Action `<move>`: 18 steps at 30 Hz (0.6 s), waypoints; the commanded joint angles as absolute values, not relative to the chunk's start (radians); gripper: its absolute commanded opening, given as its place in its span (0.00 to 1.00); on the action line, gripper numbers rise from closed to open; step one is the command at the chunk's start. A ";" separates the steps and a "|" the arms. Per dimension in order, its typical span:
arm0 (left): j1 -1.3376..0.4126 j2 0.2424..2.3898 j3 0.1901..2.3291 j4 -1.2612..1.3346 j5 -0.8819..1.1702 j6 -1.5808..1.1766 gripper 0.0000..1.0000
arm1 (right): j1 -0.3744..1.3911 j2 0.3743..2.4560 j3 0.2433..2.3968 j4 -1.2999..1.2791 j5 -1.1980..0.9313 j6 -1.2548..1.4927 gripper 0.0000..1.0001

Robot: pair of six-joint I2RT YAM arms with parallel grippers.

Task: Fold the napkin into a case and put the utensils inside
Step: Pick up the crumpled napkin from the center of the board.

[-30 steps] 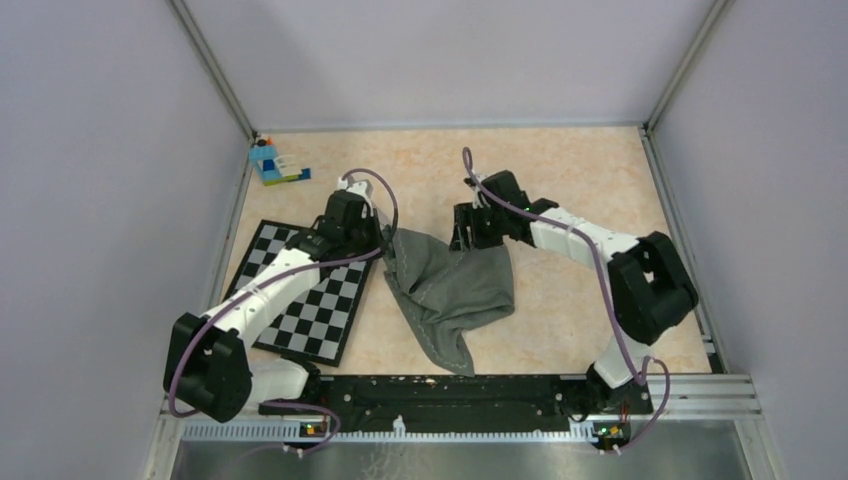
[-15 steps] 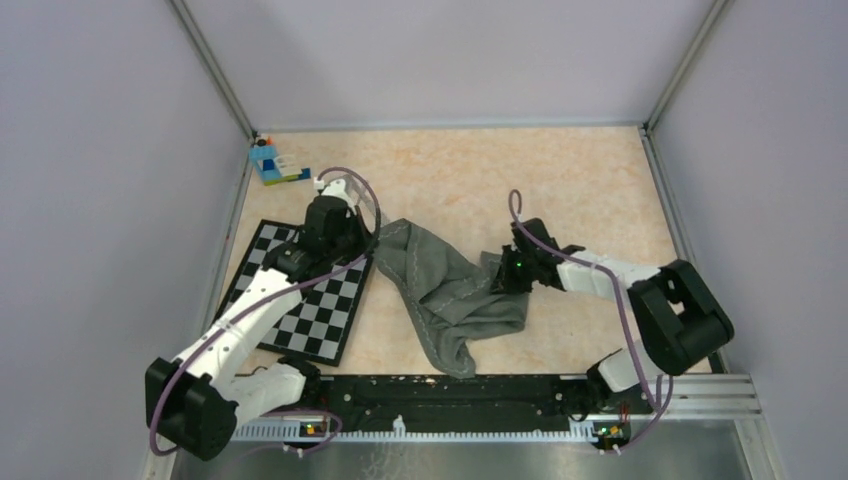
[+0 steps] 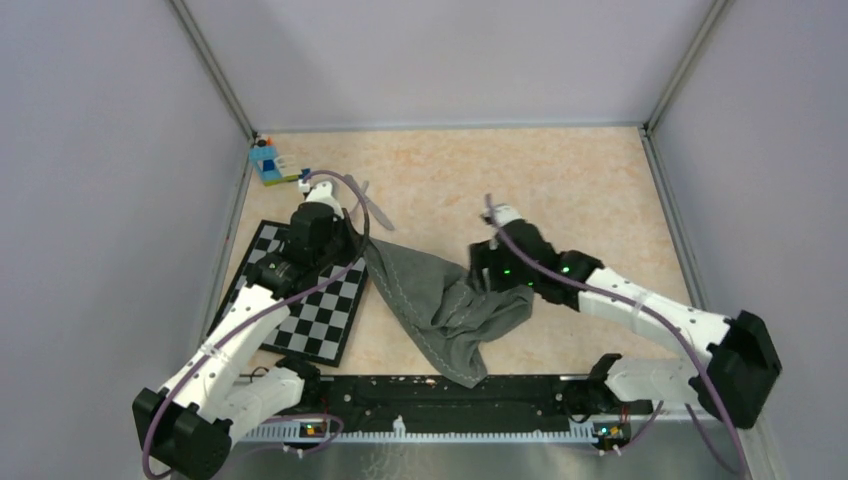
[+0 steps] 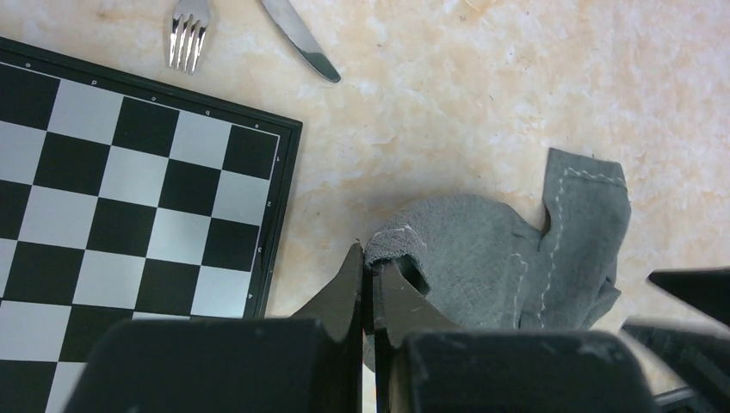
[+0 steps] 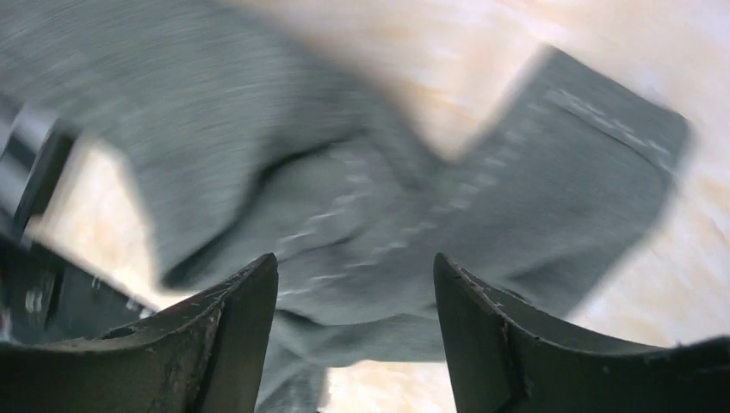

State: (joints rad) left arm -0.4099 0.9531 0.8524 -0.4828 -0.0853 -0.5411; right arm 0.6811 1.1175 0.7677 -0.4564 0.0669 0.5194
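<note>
The dark grey napkin (image 3: 445, 305) lies crumpled on the table between my arms. My left gripper (image 3: 352, 243) is shut on one hemmed corner at the napkin's left end; in the left wrist view the gripper (image 4: 368, 258) pinches that corner (image 4: 398, 243). My right gripper (image 3: 487, 278) is open and empty over the napkin's right part; the right wrist view shows it (image 5: 355, 267) wide apart above the blurred cloth (image 5: 387, 172). The fork (image 4: 188, 34) and knife (image 4: 300, 39) lie on the table beyond the mat. No case shape shows.
The black-and-white checkered mat (image 3: 310, 300) lies left of the napkin under my left arm, and also shows in the left wrist view (image 4: 129, 198). A blue toy-brick block (image 3: 270, 165) stands at the far left corner. Walls close in the table; a black rail (image 3: 450, 390) runs along the near edge.
My left gripper has drawn its napkin corner up and slightly left. My right gripper left the far right corner, swung out right, then came back left over the cloth. The napkin shifted nearer.
</note>
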 commanded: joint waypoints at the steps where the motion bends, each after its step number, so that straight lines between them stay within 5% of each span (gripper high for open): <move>1: -0.403 0.937 0.857 -0.438 -0.049 -0.516 0.00 | 1.043 1.234 0.891 -0.420 0.179 0.193 0.68; 3: -0.403 0.939 0.855 -0.442 -0.047 -0.523 0.00 | 1.182 1.293 0.894 -0.387 0.252 0.128 0.72; 13: -0.403 0.939 0.860 -0.468 -0.076 -0.554 0.00 | 1.277 1.430 0.880 -0.180 0.176 -0.037 0.70; 18: -0.403 0.926 0.871 -0.486 -0.093 -0.554 0.00 | 1.277 1.493 0.871 -0.083 0.226 -0.051 0.60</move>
State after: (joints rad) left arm -0.4080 0.9531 0.8524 -0.4892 -0.0692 -0.5488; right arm 1.2690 1.4563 0.8749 -0.2077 0.1688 -0.0071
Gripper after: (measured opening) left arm 0.023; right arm 0.640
